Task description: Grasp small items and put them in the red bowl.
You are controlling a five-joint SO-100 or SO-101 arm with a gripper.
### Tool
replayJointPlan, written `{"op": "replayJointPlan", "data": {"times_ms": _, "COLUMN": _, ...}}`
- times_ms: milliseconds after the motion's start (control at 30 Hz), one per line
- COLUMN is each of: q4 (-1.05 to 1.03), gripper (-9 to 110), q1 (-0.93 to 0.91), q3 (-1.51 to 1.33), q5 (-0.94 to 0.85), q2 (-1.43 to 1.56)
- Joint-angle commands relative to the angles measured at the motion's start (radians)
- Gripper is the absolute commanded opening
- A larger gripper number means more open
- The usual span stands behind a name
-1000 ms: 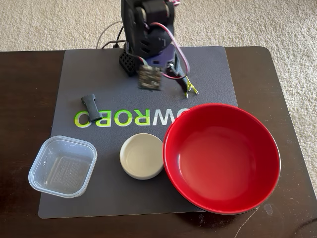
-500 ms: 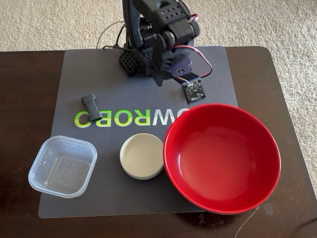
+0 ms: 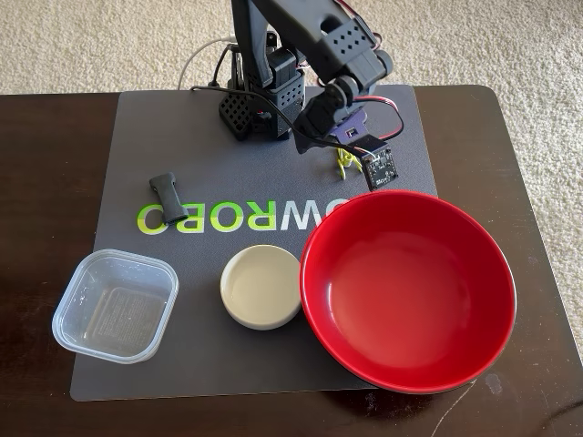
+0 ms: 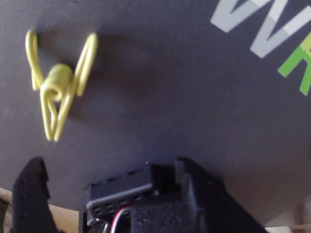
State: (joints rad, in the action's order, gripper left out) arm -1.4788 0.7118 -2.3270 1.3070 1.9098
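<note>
The arm leans from its base at the top of the grey mat [image 3: 127,137] toward the right in the fixed view, and the claw [image 3: 344,157] hangs low over the mat, just above the yellow-green wire clip [image 3: 343,161]. In the wrist view the clip [image 4: 57,87] lies flat on the mat at the upper left, with its two loops spread open and the coil in the middle. Two black fingers [image 4: 30,194] rise from the bottom edge of this view with a wide gap between them, so the claw is released and it grips nothing. The clip is not between the fingers; it lies ahead of them on the mat.

The red bowl [image 3: 492,246] stands at the right part of the mat, partly over the dark worktop [image 3: 46,164], and its inside holds nothing. The clip is near its upper left rim but apart from it. The small cream round dish [image 3: 261,287] sits just beside the bowl's left edge. The clear square plastic tub [image 3: 116,306] is at the lower left corner of the mat. The short dark-grey stubby bar [image 3: 168,197] lies at the left, touching the first green letter printed on the mat.
</note>
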Motion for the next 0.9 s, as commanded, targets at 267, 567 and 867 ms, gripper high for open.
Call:
{"op": "replayJointPlan", "data": {"times_ms": 267, "q4": 0.052, "gripper": 19, "q1": 0.081, "q3": -0.032, "q5": -0.089, "q2": -0.002}}
{"op": "replayJointPlan", "data": {"times_ms": 567, "q4": 0.092, "gripper": 26, "q1": 0.175, "q3": -0.13, "q5": -0.118, "q2": 0.178}}
{"op": "replayJointPlan", "data": {"times_ms": 867, "q4": 0.137, "gripper": 35, "q1": 0.083, "q3": -0.091, "q5": -0.137, "q2": 0.215}}
